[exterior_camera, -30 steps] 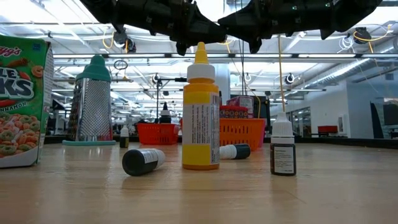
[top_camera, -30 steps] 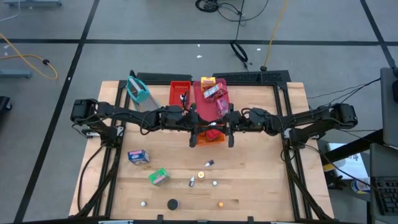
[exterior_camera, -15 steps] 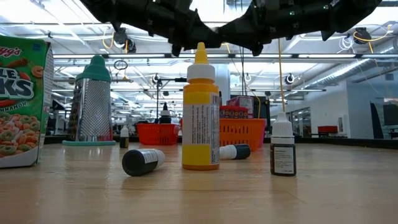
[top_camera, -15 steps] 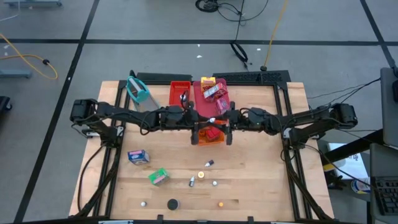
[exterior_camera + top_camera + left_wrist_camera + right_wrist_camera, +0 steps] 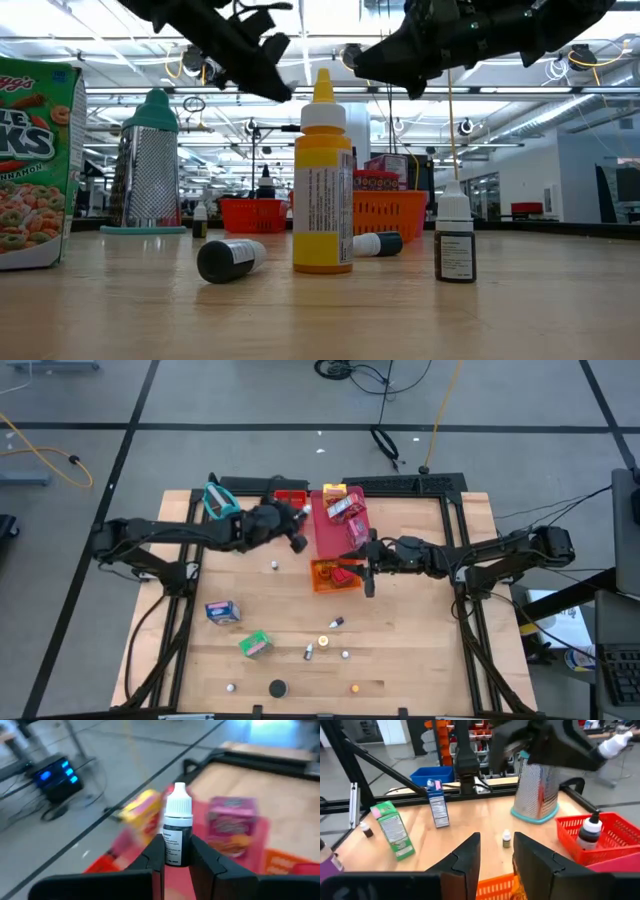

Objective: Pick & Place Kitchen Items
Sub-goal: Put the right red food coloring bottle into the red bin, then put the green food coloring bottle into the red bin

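My left tool [image 5: 297, 541] has swung from the orange tray [image 5: 322, 577] toward the red tray [image 5: 291, 496], gripping a small white-capped dark bottle [image 5: 177, 832]; right tool [image 5: 368, 572] waits narrowly parted.

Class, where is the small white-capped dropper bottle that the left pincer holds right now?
The dropper bottle is clamped upright in the left pincer, raised over the table's far left-centre, by the red tray and the pink tray.
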{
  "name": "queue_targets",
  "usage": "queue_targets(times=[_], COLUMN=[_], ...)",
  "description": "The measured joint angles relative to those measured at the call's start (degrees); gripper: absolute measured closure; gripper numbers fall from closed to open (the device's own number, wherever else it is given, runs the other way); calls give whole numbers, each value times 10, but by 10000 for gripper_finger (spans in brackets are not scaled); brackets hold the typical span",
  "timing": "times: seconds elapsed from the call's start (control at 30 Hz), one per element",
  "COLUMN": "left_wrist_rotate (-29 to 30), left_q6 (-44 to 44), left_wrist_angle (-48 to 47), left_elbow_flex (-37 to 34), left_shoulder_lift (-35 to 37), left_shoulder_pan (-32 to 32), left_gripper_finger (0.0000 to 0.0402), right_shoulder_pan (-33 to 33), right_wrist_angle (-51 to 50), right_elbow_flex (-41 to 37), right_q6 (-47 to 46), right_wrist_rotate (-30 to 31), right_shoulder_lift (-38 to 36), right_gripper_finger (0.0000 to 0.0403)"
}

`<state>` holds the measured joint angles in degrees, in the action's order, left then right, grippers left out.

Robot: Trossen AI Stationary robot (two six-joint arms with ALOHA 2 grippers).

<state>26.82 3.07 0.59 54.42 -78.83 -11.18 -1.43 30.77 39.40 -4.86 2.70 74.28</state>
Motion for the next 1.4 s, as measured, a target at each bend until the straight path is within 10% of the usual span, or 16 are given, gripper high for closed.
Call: queue_targets(times=[0.8,1.4], left_wrist_rotate=[-18,-24], left_q6=[112,117], left_wrist_angle=[42,43], left_elbow_flex=[-97,-104], left_shoulder_lift=[-7,-7], left_shoulder_pan=[-154,-165], left_gripper_finger=[352,200], right_shoulder_pan=[39,39], right_wrist_angle=[3,7], right_elbow_flex=[0,0], right_q6=[3,12], right_wrist_rotate=[2,2], right_shoulder_lift=[0,0], right_gripper_finger=[298,298])
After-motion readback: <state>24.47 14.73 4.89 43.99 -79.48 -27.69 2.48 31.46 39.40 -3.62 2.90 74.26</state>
